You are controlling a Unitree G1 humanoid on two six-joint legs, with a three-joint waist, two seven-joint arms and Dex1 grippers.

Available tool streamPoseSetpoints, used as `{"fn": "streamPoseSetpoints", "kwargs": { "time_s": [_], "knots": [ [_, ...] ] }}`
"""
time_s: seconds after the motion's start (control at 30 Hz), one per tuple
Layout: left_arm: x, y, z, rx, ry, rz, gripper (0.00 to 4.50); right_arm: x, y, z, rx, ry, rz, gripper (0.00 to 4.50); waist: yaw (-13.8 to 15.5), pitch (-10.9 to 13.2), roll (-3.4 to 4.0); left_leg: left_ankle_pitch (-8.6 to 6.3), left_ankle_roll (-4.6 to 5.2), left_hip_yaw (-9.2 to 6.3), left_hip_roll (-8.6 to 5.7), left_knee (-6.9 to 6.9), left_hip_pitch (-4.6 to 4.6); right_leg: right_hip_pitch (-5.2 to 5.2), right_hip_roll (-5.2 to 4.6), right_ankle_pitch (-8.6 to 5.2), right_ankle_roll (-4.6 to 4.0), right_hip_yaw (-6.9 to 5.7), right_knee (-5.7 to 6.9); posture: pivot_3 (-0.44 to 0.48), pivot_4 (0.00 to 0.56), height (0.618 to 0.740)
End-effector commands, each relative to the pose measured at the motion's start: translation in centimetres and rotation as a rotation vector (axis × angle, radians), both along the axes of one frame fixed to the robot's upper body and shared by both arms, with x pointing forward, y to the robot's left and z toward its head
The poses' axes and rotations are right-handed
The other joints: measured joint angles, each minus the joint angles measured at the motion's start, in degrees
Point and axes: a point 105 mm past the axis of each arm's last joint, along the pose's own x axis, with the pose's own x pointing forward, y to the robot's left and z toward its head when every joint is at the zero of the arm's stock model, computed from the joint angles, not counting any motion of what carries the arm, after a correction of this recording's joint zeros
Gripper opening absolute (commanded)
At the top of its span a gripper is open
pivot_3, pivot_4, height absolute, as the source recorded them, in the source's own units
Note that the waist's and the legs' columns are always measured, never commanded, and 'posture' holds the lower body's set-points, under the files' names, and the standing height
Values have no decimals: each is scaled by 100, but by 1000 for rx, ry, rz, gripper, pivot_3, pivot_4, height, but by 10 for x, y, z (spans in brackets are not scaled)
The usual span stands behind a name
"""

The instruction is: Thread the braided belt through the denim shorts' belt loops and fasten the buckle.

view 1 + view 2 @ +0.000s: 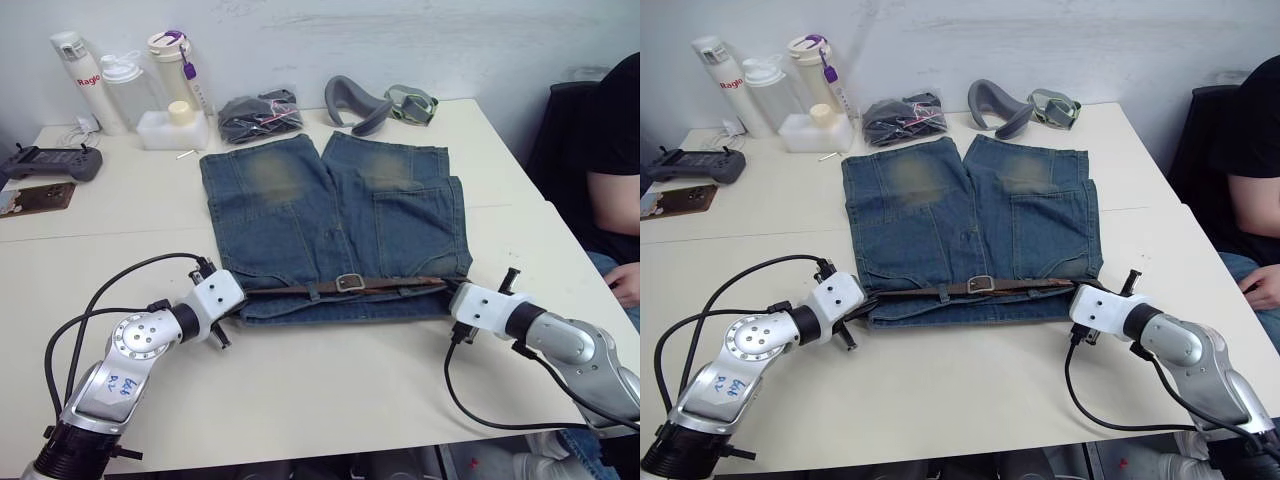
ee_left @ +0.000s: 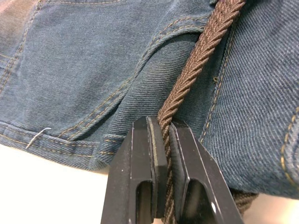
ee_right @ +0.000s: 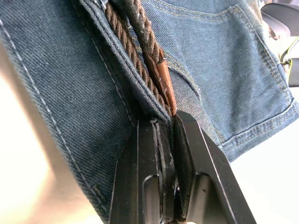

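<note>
I have both arms stretched forward low over the white table (image 1: 330, 390), one at each end of the shorts' waistband. My left gripper (image 2: 167, 135) sits at the left end of the waist, its two black fingers (image 2: 145, 158) clenched on the braided belt (image 1: 390, 285), which runs up between them as a twisted brown cord over the denim. My right gripper (image 3: 167, 122) is at the right end of the waist, its fingers pinched together on the belt's tan tip and the denim edge beside it; the woven strap rises from them along the waistband fold.

The denim shorts (image 1: 330, 220) lie flat in the middle of the table, waist toward me, legs pointing away, with faded yellowish patches on both legs. The belt lies straight along the waistband between my two grippers, passing under the belt loops (image 1: 313, 291), and the silver buckle (image 1: 349, 282) sits at the centre of the waist, fastened as far as I can see.

Beyond the legs stand bottles (image 1: 75, 80), a dark bundle in a clear bag (image 1: 260, 113) and a grey curved object (image 1: 356, 104). A black controller (image 1: 50, 162) lies at the far left. A person in black (image 1: 612, 150) sits just beside the table's right edge, one hand (image 1: 627, 282) near my right arm.
</note>
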Motion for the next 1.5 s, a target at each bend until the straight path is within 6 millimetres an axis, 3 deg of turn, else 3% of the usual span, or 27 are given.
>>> {"fn": "streamPoseSetpoints", "kwargs": {
  "time_s": [0.03,0.23,0.33,0.5,0.8,0.97,1.07,1.27,1.3,1.5],
  "knots": [
    [0,-3,2,-27,13,-45,127,4,2,6,-22,-60,-2,0,4,0,0,0,0,0,0,0,-1,0,-1,0,0,0,0,0,150,740],
    [-6,-43,17,1,-31,-265,127,6,24,3,-7,-80,55,0,-11,0,0,0,-1,0,0,0,-2,-1,0,2,-2,1,-1,0,150,740],
    [-2,-52,22,1,-42,-291,0,7,24,1,-4,-77,45,983,-2,1,-1,1,-1,1,0,-2,-2,-2,1,2,-3,0,-2,0,150,740],
    [2,-57,24,-3,-42,-290,0,8,16,-1,-20,-81,-9,3194,5,0,-1,1,-1,0,-1,2,-4,0,0,2,-2,0,-2,0,150,740],
    [4,-51,21,-8,-22,-262,0,0,-16,2,9,-58,-161,3194,49,-1,-3,2,1,0,-1,5,-4,7,-1,4,1,-1,-8,0,150,740],
    [4,-49,20,-11,-15,-255,0,-1,-21,5,14,-57,-191,3194,34,-1,-3,3,3,0,-1,5,-2,9,-1,8,5,0,-12,0,150,740],
    [5,-50,21,-16,-15,-256,0,1,-16,5,20,-49,-178,2412,29,-1,-3,4,4,0,-1,4,-2,9,-1,9,4,-1,-12,0,150,740],
    [5,-43,23,-29,-11,-234,0,2,-13,2,13,-32,-165,55,19,0,-3,4,4,0,-1,0,-3,5,-1,9,4,0,-13,0,150,740],
    [5,-42,23,-29,-9,-229,0,2,-13,1,12,-31,-166,55,19,0,-3,4,4,0,-1,0,-3,5,-1,9,4,-1,-13,0,150,740],
    [6,22,11,-45,112,32,0,1,-21,-9,-2,4,-201,55,-10,-1,-3,4,4,0,0,-10,-3,-2,0,8,3,2,-15,0,150,740]
  ]
}}
